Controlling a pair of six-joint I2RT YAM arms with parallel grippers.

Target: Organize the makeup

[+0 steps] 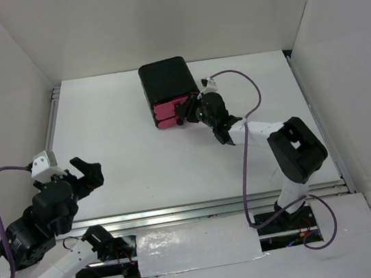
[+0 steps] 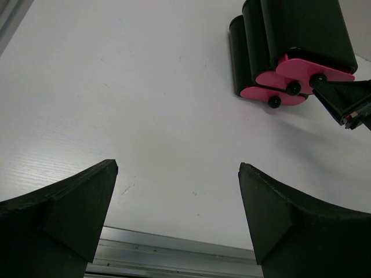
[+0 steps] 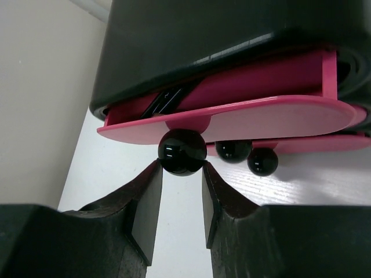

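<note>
1. My right gripper (image 3: 181,168) fills the bottom of the right wrist view. Its jaws stand partly closed with a narrow gap, and the tips sit against the lower sides of the top knob (image 3: 182,152). I cannot tell whether they truly pinch it or only cradle it.
2. That knob belongs to the top pink drawer (image 3: 261,116) of the chest (image 3: 203,35), which stands partly out. A thin black brush (image 3: 165,101) lies inside it. That is the only makeup I can see, and none shows on the table (image 1: 126,161).
3. My left gripper (image 2: 178,167) hangs wide open and empty, well apart from the chest.
4. Risks, as I judge them:
   - The knob is round and glossy and my tips sit low on it, so a pull could let it pop free.
   - Nothing braces the chest, so a tug or shove may slide it instead of moving the drawer.
   - If I push the drawer shut, the brush could jam under the chest's lip.
   - Two more knobs (image 3: 233,150) sit just beside mine, so drifting sideways could snag one.
</note>
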